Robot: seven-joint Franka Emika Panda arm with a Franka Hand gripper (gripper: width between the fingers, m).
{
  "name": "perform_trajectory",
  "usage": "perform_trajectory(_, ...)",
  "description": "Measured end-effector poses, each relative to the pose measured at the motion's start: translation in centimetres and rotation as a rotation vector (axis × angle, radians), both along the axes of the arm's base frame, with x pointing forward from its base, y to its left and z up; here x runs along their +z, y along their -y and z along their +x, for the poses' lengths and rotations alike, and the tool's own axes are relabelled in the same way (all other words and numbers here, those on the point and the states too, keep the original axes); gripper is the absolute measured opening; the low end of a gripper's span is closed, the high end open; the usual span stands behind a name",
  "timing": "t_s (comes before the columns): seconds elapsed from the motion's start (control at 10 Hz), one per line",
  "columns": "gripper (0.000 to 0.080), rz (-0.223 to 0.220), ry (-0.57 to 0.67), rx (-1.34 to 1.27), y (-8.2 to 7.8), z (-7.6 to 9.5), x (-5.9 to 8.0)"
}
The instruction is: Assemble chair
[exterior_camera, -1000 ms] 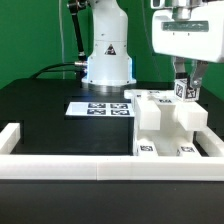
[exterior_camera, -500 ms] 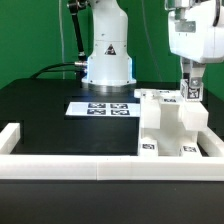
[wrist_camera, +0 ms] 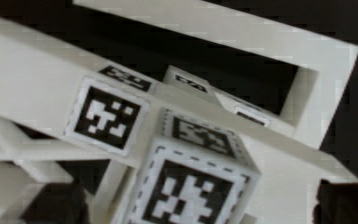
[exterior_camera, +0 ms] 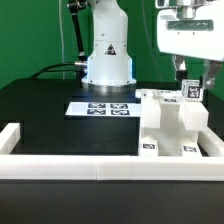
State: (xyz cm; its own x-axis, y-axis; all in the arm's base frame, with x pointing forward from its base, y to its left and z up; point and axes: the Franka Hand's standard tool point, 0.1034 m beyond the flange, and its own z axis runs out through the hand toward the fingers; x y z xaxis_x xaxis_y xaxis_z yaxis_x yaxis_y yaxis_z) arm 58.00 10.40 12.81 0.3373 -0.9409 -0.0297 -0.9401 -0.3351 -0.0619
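Note:
The partly built white chair (exterior_camera: 168, 125) stands on the black table at the exterior view's right, with tagged panels facing front. My gripper (exterior_camera: 190, 82) hangs straight above its right rear part. It is open around a small white tagged block, standing upright at the top of the chair's panels. In the wrist view the block's tag (wrist_camera: 194, 190) fills the space between my fingers, and the chair's frame (wrist_camera: 211, 95) lies just behind it. Where the block meets the chair is hidden.
The marker board (exterior_camera: 100, 107) lies flat in front of the robot base (exterior_camera: 107, 55). A low white wall (exterior_camera: 70, 165) runs along the table's front and sides. The chair stands close to the wall at the right.
My gripper has turned about its vertical axis and shifted slightly to the exterior view's right. The block has stayed at about the same height above the chair.

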Motion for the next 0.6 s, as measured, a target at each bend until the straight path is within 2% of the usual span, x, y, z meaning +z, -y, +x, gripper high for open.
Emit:
perform_trajectory(0.4, 0.0649, -0.017, 0.017, 0.288, 0.07, 0.01, -0.04)
perform_trajectory(0.6, 0.0649, -0.053, 0.02, 0.554, 0.04, -0.39, -0.42)
